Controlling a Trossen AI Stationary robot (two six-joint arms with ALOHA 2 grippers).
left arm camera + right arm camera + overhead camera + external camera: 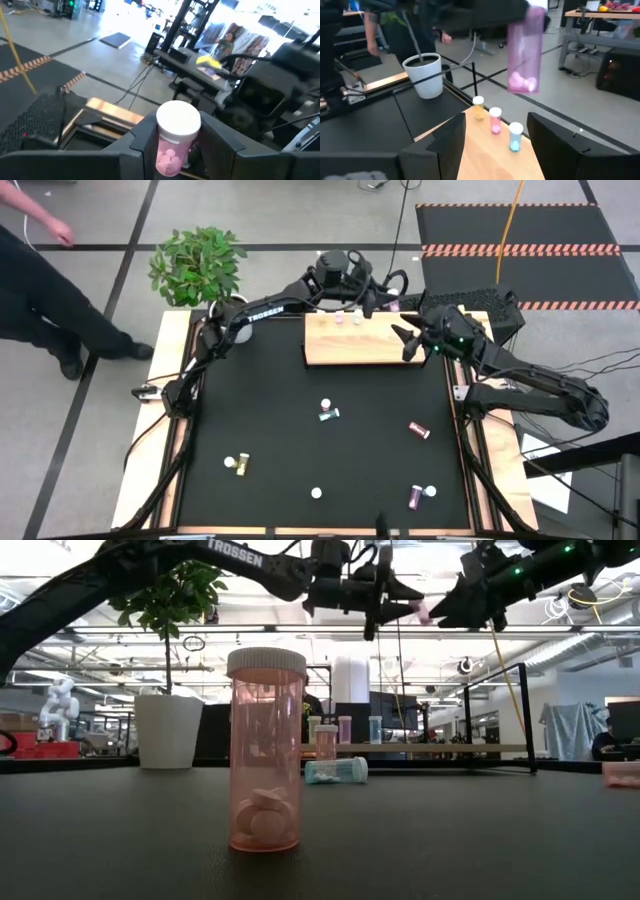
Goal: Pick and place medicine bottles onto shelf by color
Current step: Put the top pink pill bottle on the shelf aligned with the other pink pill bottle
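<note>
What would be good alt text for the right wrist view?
A pink bottle hangs above the far end of a wooden shelf, seen between the right gripper's open fingers. Three small bottles stand in a row on the shelf: yellow, pink, blue.

The word "TROSSEN" stood in white capitals on the left arm (262,311), along its dark upper link, readable in both the high view and the low view. No other text, label or number could be read anywhere.

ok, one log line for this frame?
left gripper: shut on pink bottle, above shelf | right gripper: open, empty | shelf: three bottles
</note>
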